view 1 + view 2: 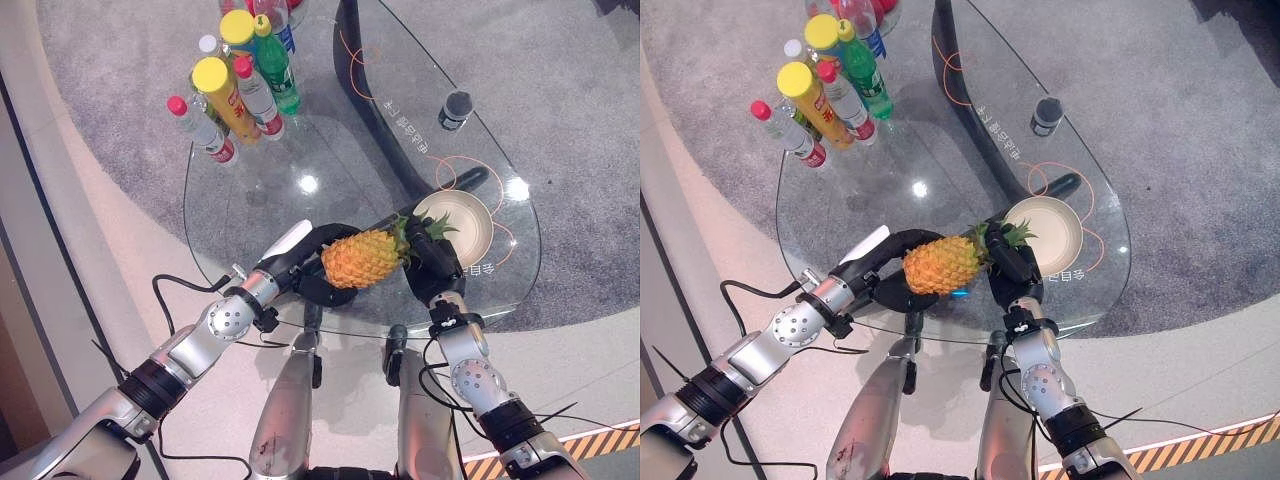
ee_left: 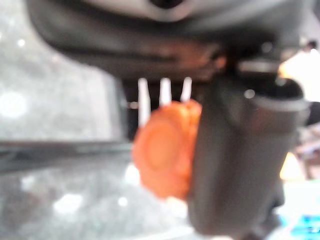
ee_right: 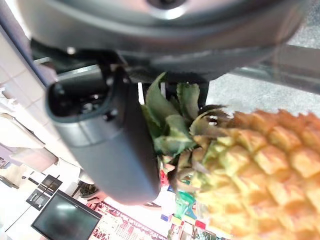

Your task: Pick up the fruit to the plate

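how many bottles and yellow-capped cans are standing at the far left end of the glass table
7 that I can make out, clustered at the far left of the glass table: two yellow-capped cans, a green bottle, three clear red-capped bottles, and a white-capped one. Others may be hidden behind.

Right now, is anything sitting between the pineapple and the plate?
Nothing visible. The pineapple is held between the left hand and the right hand, whose fingers lie toward the plate; the plate's bowl looks bare.

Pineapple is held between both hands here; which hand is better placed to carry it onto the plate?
Right, probably. The right hand grips the pineapple at its crown end, beside the plate. The left hand holds the base end, farther away.
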